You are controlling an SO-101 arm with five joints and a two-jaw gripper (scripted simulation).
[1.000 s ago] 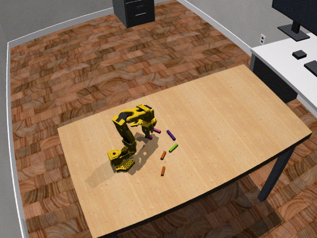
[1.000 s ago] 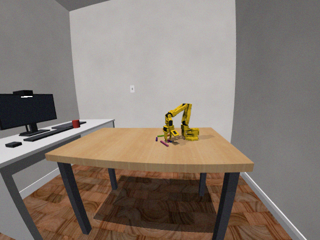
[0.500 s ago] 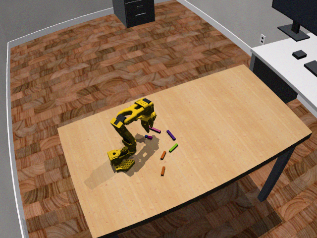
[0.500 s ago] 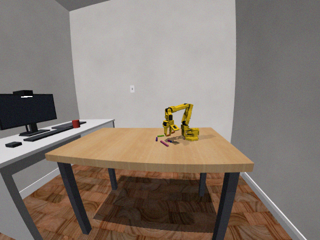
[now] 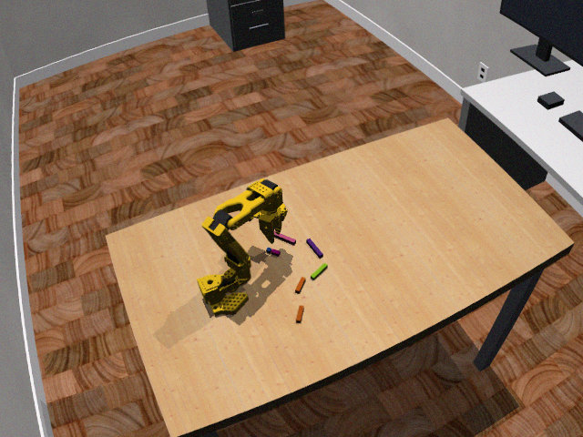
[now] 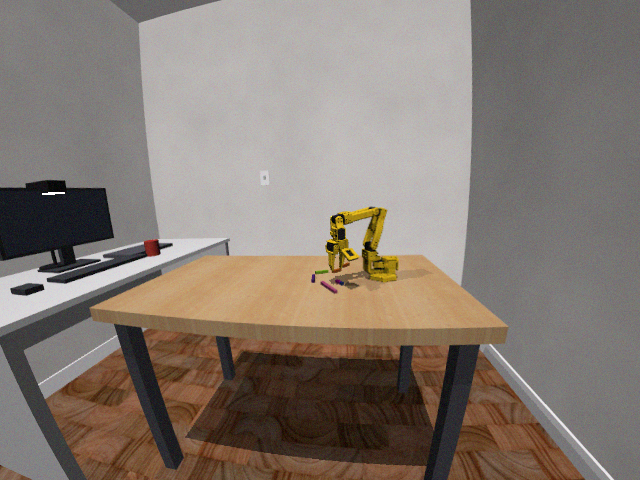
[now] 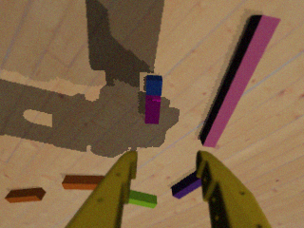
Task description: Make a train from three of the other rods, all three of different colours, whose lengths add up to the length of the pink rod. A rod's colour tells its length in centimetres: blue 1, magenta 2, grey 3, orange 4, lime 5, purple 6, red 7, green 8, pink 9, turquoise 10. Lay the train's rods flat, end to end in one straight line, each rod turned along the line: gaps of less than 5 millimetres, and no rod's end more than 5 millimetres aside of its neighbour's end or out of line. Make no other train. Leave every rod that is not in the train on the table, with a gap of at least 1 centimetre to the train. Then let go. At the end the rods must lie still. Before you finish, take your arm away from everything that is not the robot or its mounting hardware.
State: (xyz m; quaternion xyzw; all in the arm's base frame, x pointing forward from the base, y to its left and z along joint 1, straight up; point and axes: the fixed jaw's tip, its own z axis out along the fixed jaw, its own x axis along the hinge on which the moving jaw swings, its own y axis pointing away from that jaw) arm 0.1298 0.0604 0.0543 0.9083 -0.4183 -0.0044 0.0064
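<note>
A small blue rod (image 7: 153, 85) and a short magenta rod (image 7: 152, 109) lie flat end to end, touching, in the arm's shadow; they also show in the top view, blue (image 5: 268, 250) and magenta (image 5: 275, 252). The long pink rod (image 7: 239, 78) lies to their right, apart from them. My gripper (image 7: 166, 157) hangs above the table, a little back from the magenta rod, fingers slightly apart with nothing between them. It is over the pink rod's left end in the top view (image 5: 269, 233).
A purple rod (image 5: 314, 248), a lime rod (image 5: 318, 270) and two orange rods (image 5: 300, 284) (image 5: 299, 313) lie scattered to the right of the arm's base (image 5: 220, 293). All are well apart from the blue and magenta pair.
</note>
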